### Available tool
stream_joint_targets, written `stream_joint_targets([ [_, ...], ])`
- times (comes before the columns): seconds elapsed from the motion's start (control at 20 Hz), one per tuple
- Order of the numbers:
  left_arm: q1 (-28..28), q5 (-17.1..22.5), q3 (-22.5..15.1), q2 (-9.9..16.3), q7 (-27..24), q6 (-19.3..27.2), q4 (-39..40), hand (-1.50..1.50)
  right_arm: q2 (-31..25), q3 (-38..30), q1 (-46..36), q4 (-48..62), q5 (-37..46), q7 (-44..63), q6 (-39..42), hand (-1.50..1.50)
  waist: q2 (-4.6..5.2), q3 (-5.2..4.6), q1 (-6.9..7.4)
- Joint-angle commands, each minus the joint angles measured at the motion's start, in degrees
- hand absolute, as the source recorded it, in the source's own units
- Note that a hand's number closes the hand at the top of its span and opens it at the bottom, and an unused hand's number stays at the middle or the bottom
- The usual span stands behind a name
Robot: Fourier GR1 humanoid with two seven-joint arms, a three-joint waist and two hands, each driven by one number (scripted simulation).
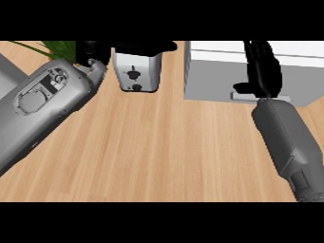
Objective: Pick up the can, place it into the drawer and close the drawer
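My left hand (90,53) sits at the far left of the wooden counter (157,152), up by the green plant (55,47); how its fingers are set, I cannot tell. Beside it stands the toaster (138,71). Further right, my right hand (262,66) lies against the front of the white drawer (262,61), fingers stretched straight, holding nothing. I cannot see the can.

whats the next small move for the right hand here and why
Probably a short push forward. The right hand rests against the front of the white drawer unit, above its handle, and no can is visible on the counter, so closing the drawer seems to be what remains.
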Motion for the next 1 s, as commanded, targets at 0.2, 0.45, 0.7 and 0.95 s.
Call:
stream_joint_targets([
  [0.2,7.8,-0.9,1.1,2.6,-0.7,-0.6,-6.4,-1.50,-1.8,-3.1,-11.6,12.5,-0.7,-1.0,-1.7,-1.50,0.96,0.50,0.90],
  [0.45,9.2,-3.3,0.3,1.8,-2.8,-0.5,-6.3,-1.50,-1.0,-3.4,-14.5,17.2,0.6,0.2,-4.3,-1.50,1.65,0.56,0.79],
  [0.7,12.6,-2.9,1.0,3.5,-1.8,-1.0,-10.7,-1.50,0.2,-4.2,-16.0,19.5,0.7,1.7,-6.4,-1.50,1.60,0.56,1.46],
  [0.95,14.3,-3.1,1.7,4.9,-1.5,-1.7,-13.2,-1.50,-0.8,-6.2,-19.6,20.5,-1.6,-1.0,-2.6,-1.50,1.64,0.57,1.83],
])
